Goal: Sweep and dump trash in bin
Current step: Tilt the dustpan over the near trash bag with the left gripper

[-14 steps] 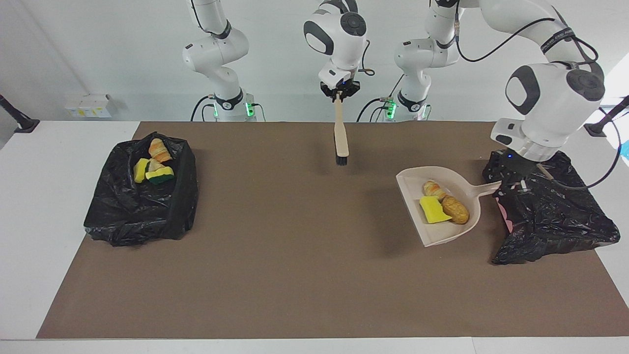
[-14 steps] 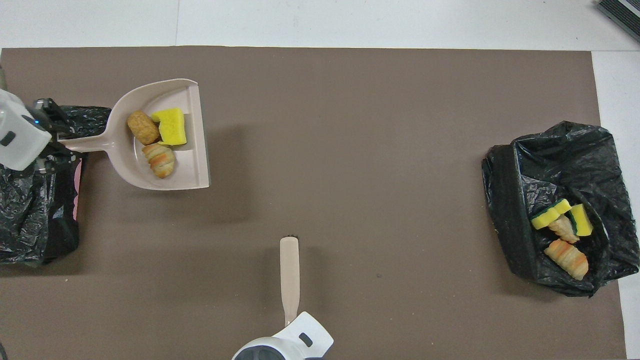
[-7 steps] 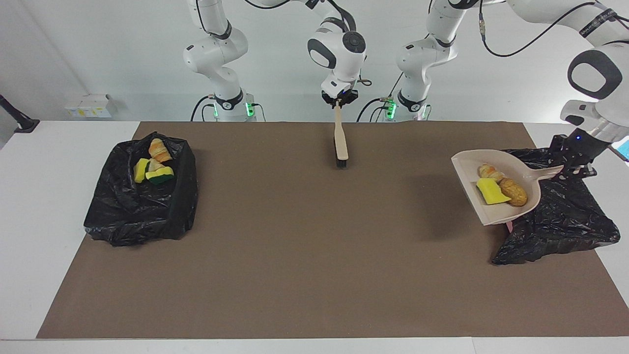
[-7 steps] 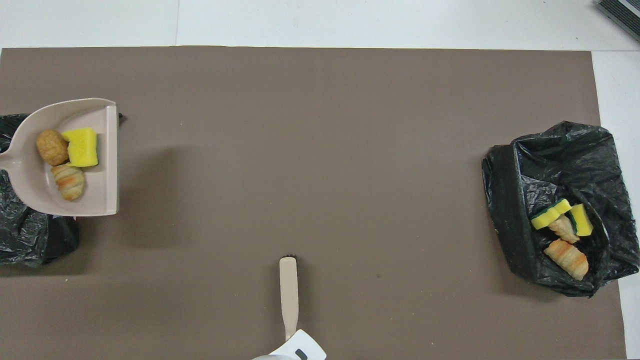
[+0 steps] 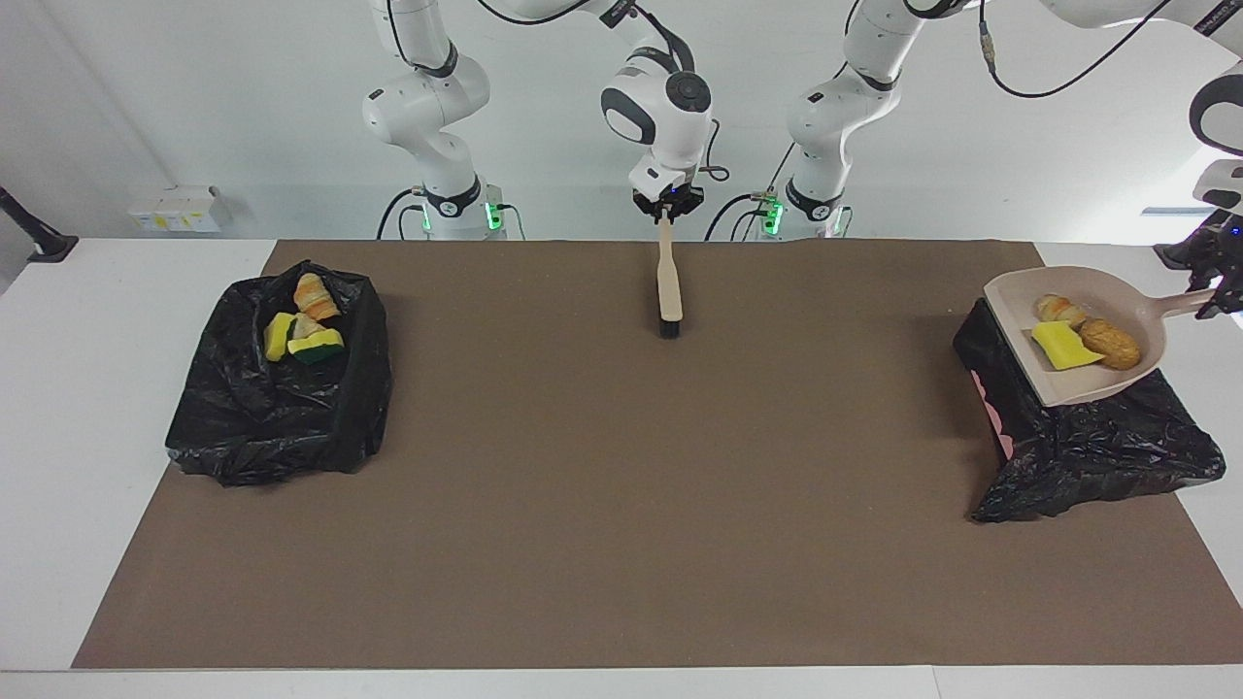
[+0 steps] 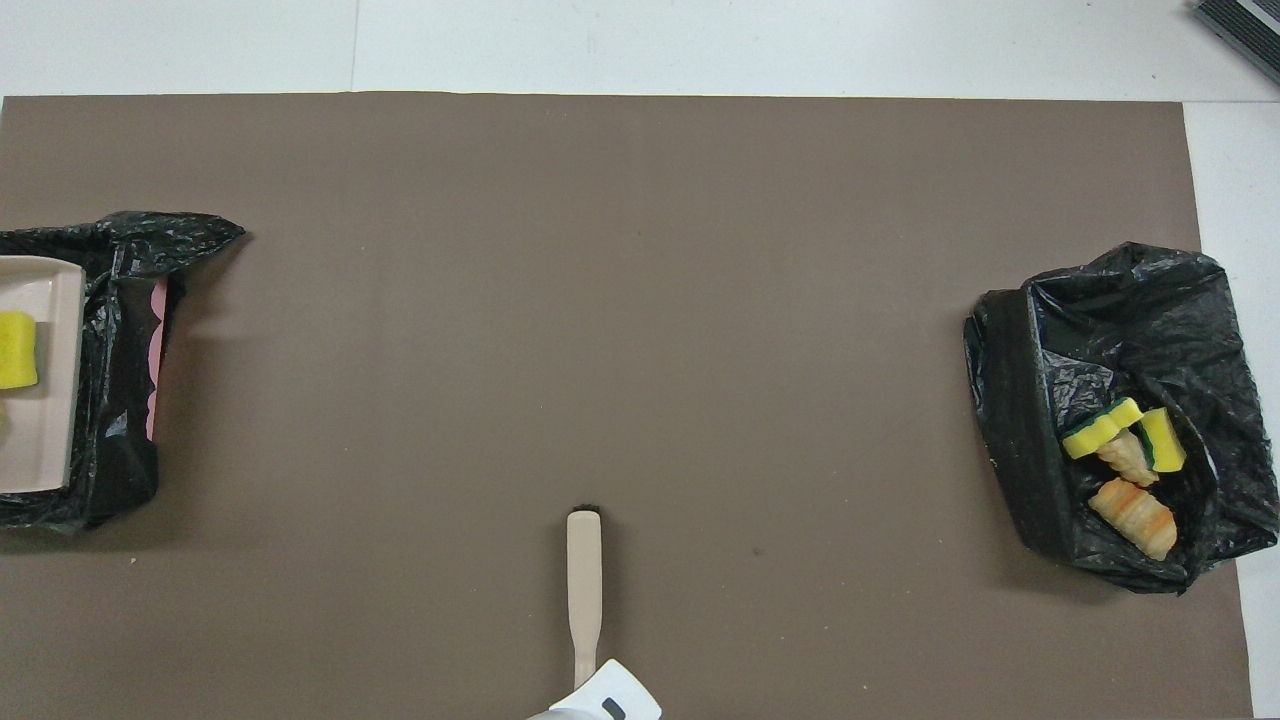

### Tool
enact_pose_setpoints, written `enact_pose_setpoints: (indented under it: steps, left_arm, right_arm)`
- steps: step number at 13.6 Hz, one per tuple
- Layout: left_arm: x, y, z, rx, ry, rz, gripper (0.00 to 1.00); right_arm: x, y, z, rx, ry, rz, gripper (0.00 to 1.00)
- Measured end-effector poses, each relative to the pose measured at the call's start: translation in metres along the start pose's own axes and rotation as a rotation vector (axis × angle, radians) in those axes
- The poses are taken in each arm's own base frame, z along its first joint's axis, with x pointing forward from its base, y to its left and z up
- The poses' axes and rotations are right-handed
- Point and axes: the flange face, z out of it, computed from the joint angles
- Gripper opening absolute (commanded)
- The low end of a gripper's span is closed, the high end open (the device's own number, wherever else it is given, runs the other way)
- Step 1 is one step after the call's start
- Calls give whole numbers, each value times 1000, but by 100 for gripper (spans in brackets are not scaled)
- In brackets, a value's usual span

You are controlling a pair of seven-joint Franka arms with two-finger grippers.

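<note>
My left gripper is shut on the handle of the beige dustpan and holds it roughly level over the black-bagged bin at the left arm's end of the table. In the pan lie three pieces of trash: a yellow sponge chunk, a brown bun and a croissant-like lump. The overhead view shows only the pan's edge, the sponge and the bin. My right gripper is shut on the beige brush, which hangs bristles down over the mat.
A second black-bagged bin stands at the right arm's end and holds several pieces of trash, also seen from overhead. The brush shows from overhead near the robots' edge of the brown mat.
My left gripper has lifted the loaded dustpan off the mat and carried it over the bin at the left arm's end. My right gripper has drawn the brush slightly toward the robots.
</note>
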Motion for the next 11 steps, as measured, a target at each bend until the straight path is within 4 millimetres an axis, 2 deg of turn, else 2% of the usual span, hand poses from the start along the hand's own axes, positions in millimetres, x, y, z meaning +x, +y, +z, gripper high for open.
enact_pose_setpoints:
  steps: [1, 2, 3, 4, 7, 9, 11]
  left_arm:
    - [-10, 3, 2, -2, -50, 9, 0]
    - [-17, 4, 3, -6, -88, 18, 0]
    - [-20, 5, 4, -10, -120, 28, 0]
    - [-22, 4, 3, -17, -157, 43, 0]
    - [-19, 0, 0, -53, -268, 56, 0]
    - [-15, -3, 0, -75, -345, 34, 0]
    - [-8, -8, -1, -82, -418, 1, 0]
  right_arm:
    - [0, 0, 0, 0, 0, 0, 19]
    - [0, 0, 0, 0, 0, 1, 36]
    - [0, 0, 0, 0, 0, 2, 46]
    - [1, 0, 0, 0, 0, 5, 47]
    - [1, 0, 0, 1, 0, 7, 60]
    - [3, 1, -2, 4, 1, 13, 81]
    - [12, 4, -9, 22, 10, 48, 93]
